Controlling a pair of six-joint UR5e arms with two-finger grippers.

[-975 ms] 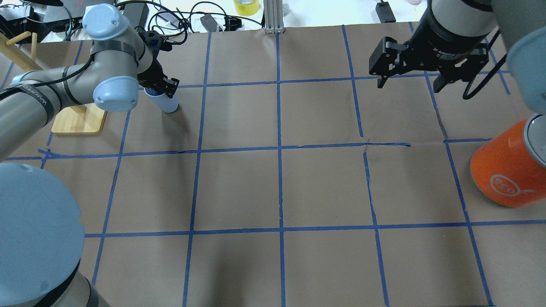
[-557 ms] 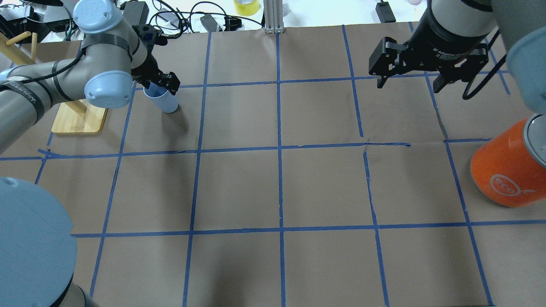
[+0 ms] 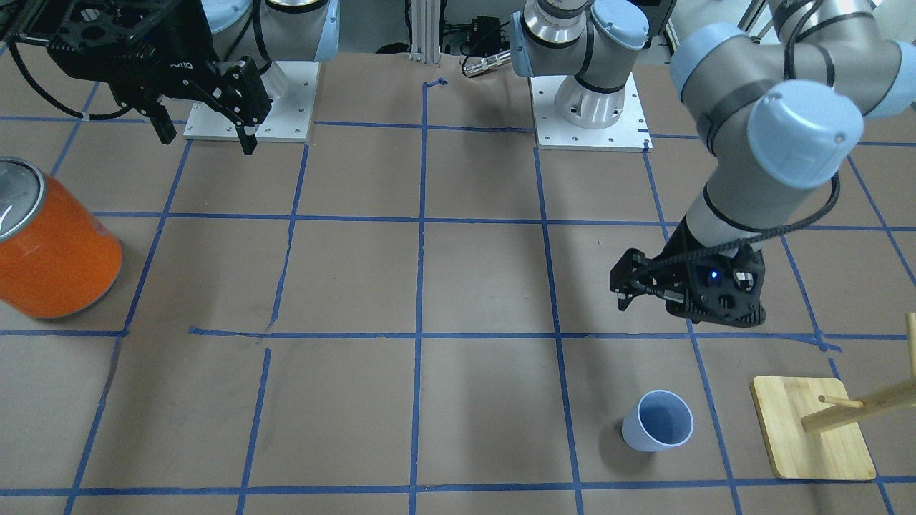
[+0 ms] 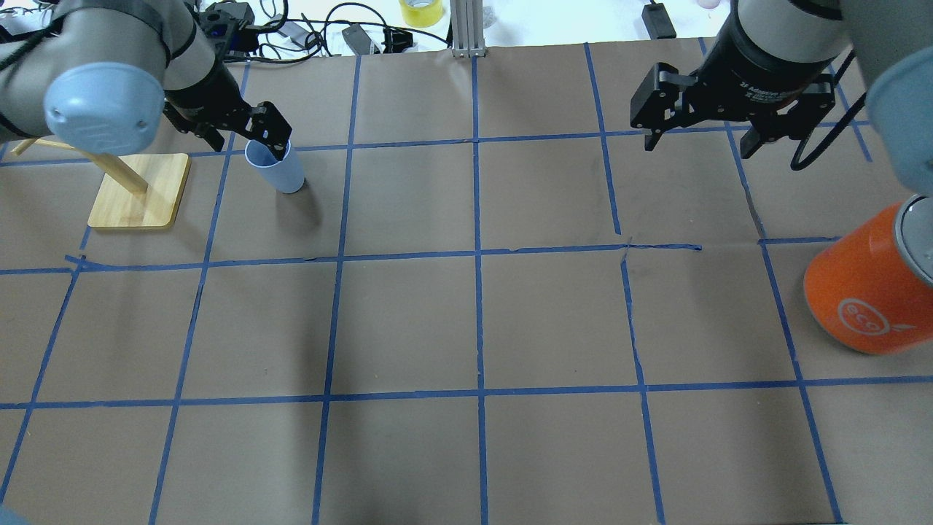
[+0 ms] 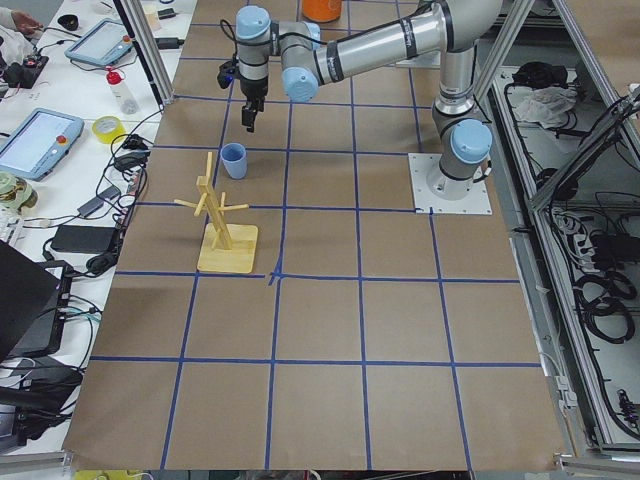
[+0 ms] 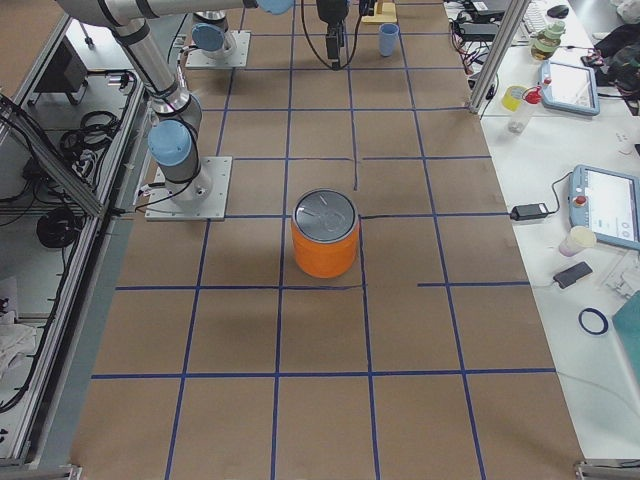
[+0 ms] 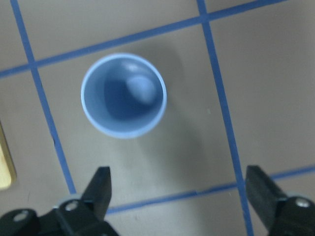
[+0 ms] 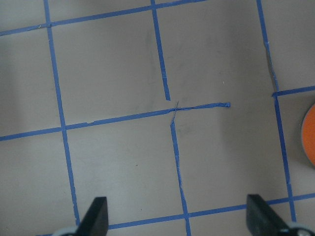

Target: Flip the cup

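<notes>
The cup [image 3: 658, 430] is a small pale blue tumbler that stands upright, mouth up, on the brown paper; it also shows in the overhead view [image 4: 280, 171] and the left wrist view [image 7: 123, 96]. My left gripper [image 4: 244, 142] is open and empty. It hangs above the cup without touching it, its fingers [image 7: 98, 191] spread wide. In the front view the left gripper [image 3: 630, 286] is well clear of the cup. My right gripper [image 4: 700, 142] is open and empty, high over the far right of the table.
A large orange can [image 4: 864, 292] with a silver lid stands at the right edge. A wooden peg stand [image 4: 138, 191] on a bamboo base sits just left of the cup. Cables and gear lie beyond the table's far edge.
My left gripper has lifted off the cup's rim and the arm has swung up and back. The cup stays upright in the same spot. The right arm has not moved.
</notes>
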